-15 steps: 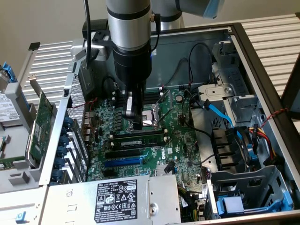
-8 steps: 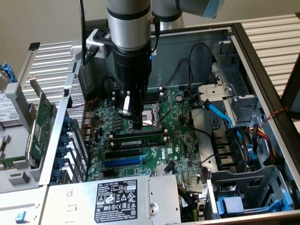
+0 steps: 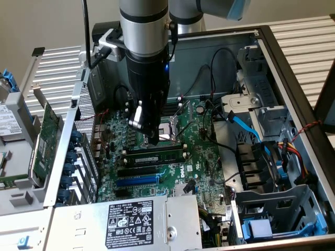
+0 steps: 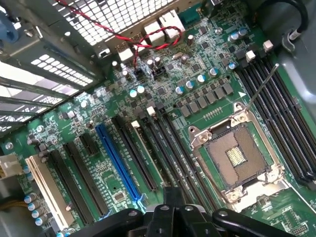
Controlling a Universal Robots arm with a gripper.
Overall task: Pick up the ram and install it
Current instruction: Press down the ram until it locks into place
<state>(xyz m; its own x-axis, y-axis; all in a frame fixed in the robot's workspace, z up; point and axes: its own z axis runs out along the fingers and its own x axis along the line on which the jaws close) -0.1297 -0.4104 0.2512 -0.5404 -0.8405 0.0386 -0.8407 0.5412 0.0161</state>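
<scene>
The ram (image 3: pixel 157 155) is a long dark-green stick with black chips. It stands on edge in a memory slot on the motherboard (image 3: pixel 207 164), inside the open computer case. In the wrist view the ram (image 4: pixel 147 157) shows edge-on among the long black slots (image 4: pixel 173 148). My gripper (image 3: pixel 152 140) hangs straight down over the ram's middle, beside the CPU socket (image 3: pixel 171 132). My gripper (image 4: pixel 172 195) is shut, its dark fingers together with nothing between them. I cannot tell whether the tips touch the ram's top edge.
A blue expansion slot (image 4: pixel 118 160) and black slots lie beside the memory slots. The silver power supply (image 3: pixel 131 219) fills the case's near side. A blue cable (image 3: pixel 246 125) and drive cages (image 3: pixel 277 209) sit on the exterior view's right. A green card (image 3: pixel 47 130) stands outside the case.
</scene>
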